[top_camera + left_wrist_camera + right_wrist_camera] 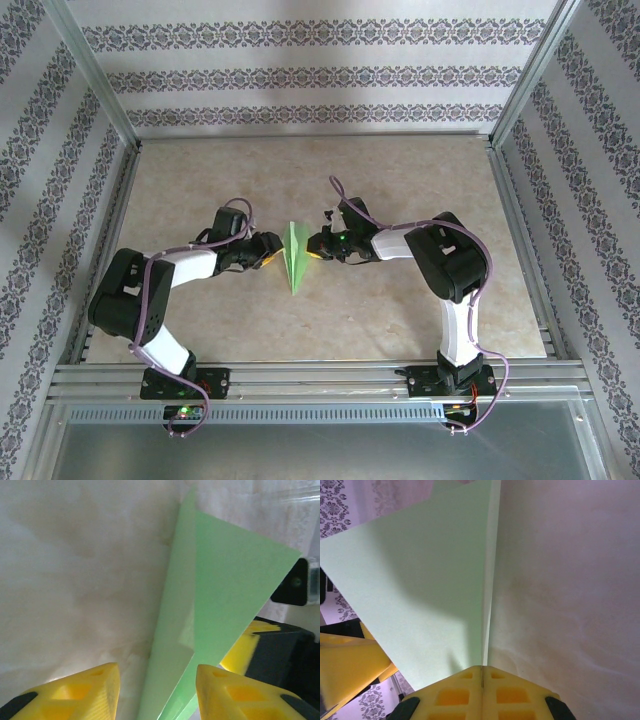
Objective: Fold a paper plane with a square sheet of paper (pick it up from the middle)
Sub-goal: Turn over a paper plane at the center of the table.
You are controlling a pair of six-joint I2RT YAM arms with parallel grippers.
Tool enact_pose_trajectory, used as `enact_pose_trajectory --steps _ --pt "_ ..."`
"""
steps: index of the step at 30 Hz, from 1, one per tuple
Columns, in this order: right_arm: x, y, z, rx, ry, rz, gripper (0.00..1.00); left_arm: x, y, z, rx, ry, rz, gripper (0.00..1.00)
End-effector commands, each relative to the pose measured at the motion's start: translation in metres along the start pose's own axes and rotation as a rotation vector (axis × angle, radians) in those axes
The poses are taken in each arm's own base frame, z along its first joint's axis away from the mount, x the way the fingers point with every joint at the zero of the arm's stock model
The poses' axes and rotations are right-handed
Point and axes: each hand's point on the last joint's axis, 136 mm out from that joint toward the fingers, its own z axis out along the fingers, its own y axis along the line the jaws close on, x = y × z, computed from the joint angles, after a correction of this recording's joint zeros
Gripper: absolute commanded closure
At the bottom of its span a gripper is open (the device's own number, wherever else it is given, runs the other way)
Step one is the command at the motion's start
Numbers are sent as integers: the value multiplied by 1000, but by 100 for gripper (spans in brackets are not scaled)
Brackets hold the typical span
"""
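Paper plane [294, 258]: one; right jaws pinching it

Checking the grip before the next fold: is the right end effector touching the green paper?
Touching. In the right wrist view the right end effector is shut on the green paper, whose edge enters the seam between its pads.

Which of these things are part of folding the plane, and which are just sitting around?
In the job: folded green paper; right gripper, pinching its edge; left gripper, fingers either side of it.
Just there: table; metal frame; patterned walls.
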Motion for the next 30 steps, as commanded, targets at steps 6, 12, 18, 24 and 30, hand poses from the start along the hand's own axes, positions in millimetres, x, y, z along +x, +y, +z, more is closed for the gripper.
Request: enact_pose_trajectory --steps 6,12,18,24,30 --pt "1 -11 -2 3 3 18 100 -1 -23 14 94 36 31 68" --pt "2 -11 -2 7 5 19 99 -1 -29 21 116 57 47 69" --pt "1 -10 -6 12 -3 18 92 -1 -20 27 68 65 39 83" --pt "1 -10 -10 18 -6 10 90 -2 -12 24 11 56 46 95" --pt "-2 -14 -15 46 -36 24 96 -4 -2 16 -51 13 40 100"
